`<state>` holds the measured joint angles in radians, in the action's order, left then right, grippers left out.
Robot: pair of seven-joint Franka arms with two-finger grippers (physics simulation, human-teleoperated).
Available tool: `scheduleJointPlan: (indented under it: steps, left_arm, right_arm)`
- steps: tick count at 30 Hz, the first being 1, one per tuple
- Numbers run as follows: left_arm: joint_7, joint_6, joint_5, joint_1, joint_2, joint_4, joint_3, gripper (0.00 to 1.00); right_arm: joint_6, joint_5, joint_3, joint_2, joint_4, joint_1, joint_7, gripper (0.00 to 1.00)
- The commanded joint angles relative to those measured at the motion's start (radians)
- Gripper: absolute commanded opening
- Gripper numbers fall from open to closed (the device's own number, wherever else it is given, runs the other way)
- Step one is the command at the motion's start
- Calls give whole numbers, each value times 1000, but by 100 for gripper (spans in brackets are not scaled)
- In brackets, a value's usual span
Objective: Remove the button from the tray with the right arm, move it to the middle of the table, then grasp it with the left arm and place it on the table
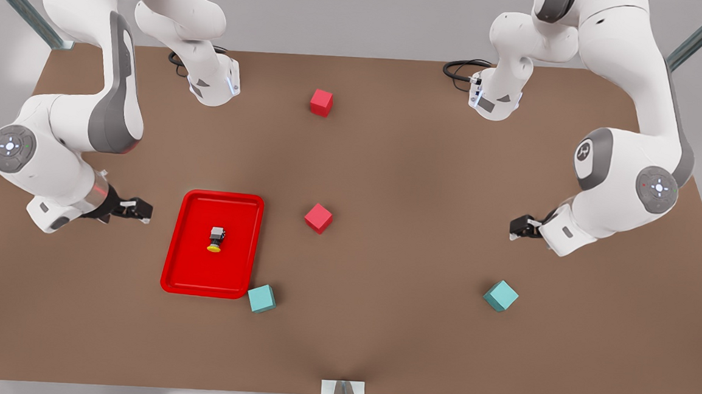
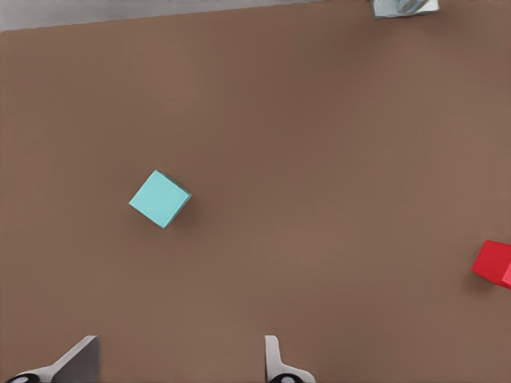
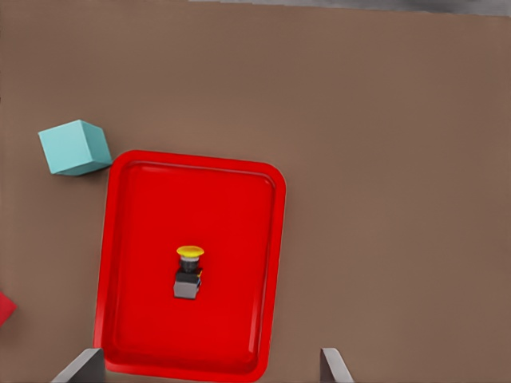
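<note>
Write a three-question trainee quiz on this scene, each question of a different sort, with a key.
1. True or false: the button lies inside the red tray.
2. Which gripper is nearer the tray? A) the right gripper B) the left gripper
3. Fill in: the cube touching or nearly touching a corner of the tray is coloured ____.

Key
1. True. It lies on its side near the tray's middle, with neither gripper holding it.
2. A. The right wrist view looks down on the tray; the left gripper hangs open above the table, near another teal cube.
3. Teal.
</note>
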<state>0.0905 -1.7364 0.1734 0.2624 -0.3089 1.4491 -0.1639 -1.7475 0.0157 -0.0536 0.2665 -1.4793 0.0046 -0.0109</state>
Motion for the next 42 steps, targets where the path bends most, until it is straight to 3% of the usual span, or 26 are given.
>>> scheduleJointPlan:
  steps: [1,10,17,19,23,27,33,42]
  left_arm:
    - [80,-49,-2,0,1,-1,0,100]
    - [57,-37,-48,-2,4,-4,-2,100]
    - [32,84,-46,1,11,-9,4,100]
    - [23,78,-63,6,-4,-1,4,100]
    - [22,74,-78,11,-18,-7,7,100]
    - [23,78,-77,14,-16,-6,7,100]
    - [23,75,-77,14,-13,-15,7,100]
    - [22,77,-77,14,-4,-15,7,100]
  right_arm:
    - [-55,0,0,-1,0,0,-11,100]
    - [-55,1,0,-1,0,-2,-9,100]
    - [-43,4,0,0,-16,6,-14,100]
    - [-55,3,-2,54,-29,11,-21,100]
    - [-273,-5,-6,53,-301,20,-82,100]
    - [-426,-3,-9,73,-460,121,-291,100]
    - [-638,4,-6,224,-472,155,-380,100]
    - [-802,6,0,283,-529,147,-386,100]
